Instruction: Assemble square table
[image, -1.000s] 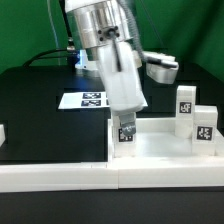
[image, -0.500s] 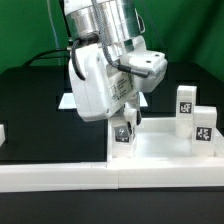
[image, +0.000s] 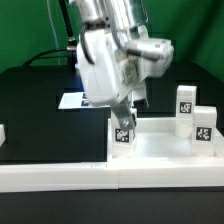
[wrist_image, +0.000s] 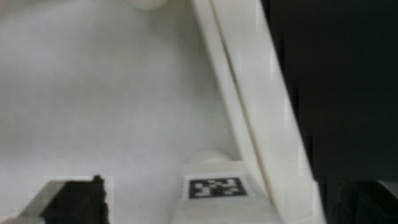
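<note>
From the exterior view, my arm fills the upper middle of the scene, and my claw comes down at the near corner of the square table top, right above a tagged leg that stands there. My claw is open, but I cannot tell from here whether it touches that leg; my own wrist housing hides the fingers. The table beneath everything is black and matte. The white tray-like top lies on it to the exterior view's right of my claw, raised rim showing. Two more tagged legs stand well apart from my claw, toward the exterior view's right. The marker board lies flat behind my arm, mostly hidden. A long white wall piece runs along the table's front edge. Behind the table hangs a green backdrop.

In the wrist view, I look onto the top's smooth white surface, its rim running beside the black table. A tag shows between my two dark fingertips, which stand apart.
</note>
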